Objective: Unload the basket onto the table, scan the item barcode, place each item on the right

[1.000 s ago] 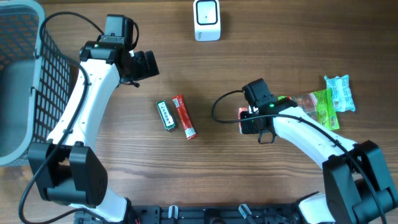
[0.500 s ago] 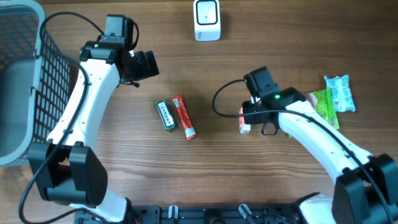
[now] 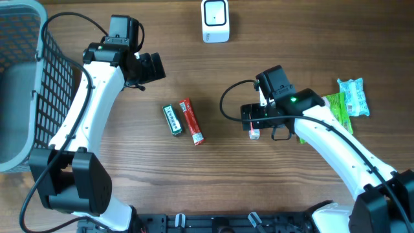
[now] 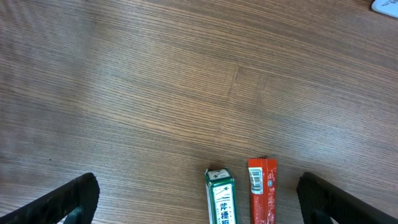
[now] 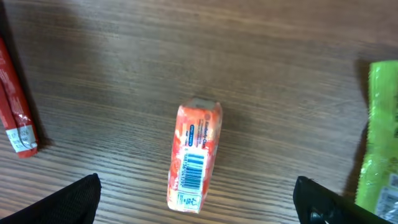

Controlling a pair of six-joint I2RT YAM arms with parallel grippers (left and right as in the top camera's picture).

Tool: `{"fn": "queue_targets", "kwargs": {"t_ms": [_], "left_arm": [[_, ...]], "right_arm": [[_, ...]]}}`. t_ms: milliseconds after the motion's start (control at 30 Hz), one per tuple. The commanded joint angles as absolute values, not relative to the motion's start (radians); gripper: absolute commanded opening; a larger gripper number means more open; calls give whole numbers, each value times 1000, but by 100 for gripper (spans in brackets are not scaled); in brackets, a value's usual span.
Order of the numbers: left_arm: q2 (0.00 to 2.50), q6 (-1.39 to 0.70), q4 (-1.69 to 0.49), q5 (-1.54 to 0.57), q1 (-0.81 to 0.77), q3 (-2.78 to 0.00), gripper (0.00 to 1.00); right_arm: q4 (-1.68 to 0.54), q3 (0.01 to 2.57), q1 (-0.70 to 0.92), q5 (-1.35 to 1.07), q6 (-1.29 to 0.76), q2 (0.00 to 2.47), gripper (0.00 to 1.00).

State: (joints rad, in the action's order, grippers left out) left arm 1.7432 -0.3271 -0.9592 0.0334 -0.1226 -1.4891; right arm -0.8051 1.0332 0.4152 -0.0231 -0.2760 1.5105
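The orange packet (image 5: 194,157) lies flat on the wooden table (image 5: 280,74), barcode face up (the bars sit at its lower end in the right wrist view); its long axis runs nearly from 12 to 6 o'clock there, the top leaning a touch toward 1 and the barcode end toward 7. Overhead, only one end of it peeks out at 6 o'clock from under the right arm's head. The right gripper (image 5: 199,200) hangs over it with its fingers (image 5: 74,198) spread wide, one on each side of the packet and neither touching it. At 9 o'clock from the packet, overhead, a red stick (image 3: 191,120) and a green box (image 3: 172,120) lie side by side, just beside each other; the white scanner (image 3: 215,21) stands off toward 11 o'clock; green bags (image 3: 349,100) lie toward 2 o'clock. The left gripper (image 4: 200,202) is spread wide too, holding nothing, above the table near the red stick and green box; a grey basket (image 3: 39,84) sits at the far 9 o'clock edge.
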Motion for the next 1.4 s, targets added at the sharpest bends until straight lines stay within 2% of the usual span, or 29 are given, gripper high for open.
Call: {"fn": "queue_targets", "kwargs": {"t_ms": [0, 33, 67, 200, 300, 467, 733, 833, 967, 1067, 1133, 1267, 1367], "left_arm": [[1749, -323, -957, 46, -121, -1485, 100], [1749, -323, -957, 46, -121, -1485, 100], [1749, -323, -957, 46, -121, -1485, 100], [1749, -323, -957, 46, -121, -1485, 100], [1749, -323, -957, 46, -121, -1485, 100], [1749, -323, -957, 46, -121, -1485, 100], [1749, -323, -957, 46, -121, -1485, 100], [1749, -323, -957, 46, -121, -1485, 100], [1749, -323, -957, 46, -121, -1485, 100], [1749, -323, -957, 46, -121, -1485, 100], [1749, -323, -957, 46, -121, -1485, 100], [1749, -323, -957, 46, -121, -1485, 100], [1749, -323, -957, 46, -121, -1485, 100]], "right_arm": [[-781, 999, 411, -42, -299, 1500, 92], [-767, 989, 411, -42, -300, 1500, 79], [-750, 974, 411, -42, -323, 1500, 72], [-653, 896, 411, -42, -393, 1500, 65], [-582, 854, 412, -59, -392, 1500, 66], [-521, 815, 412, -76, -393, 1500, 62], [-443, 757, 412, -75, -393, 1500, 33], [-434, 757, 412, -75, -393, 1500, 36], [-427, 757, 412, -75, -393, 1500, 35], [-427, 757, 412, -75, -393, 1500, 58], [-427, 757, 412, -75, -393, 1500, 63], [-427, 757, 412, -75, -393, 1500, 61], [-427, 757, 412, -67, -392, 1500, 50]]}}
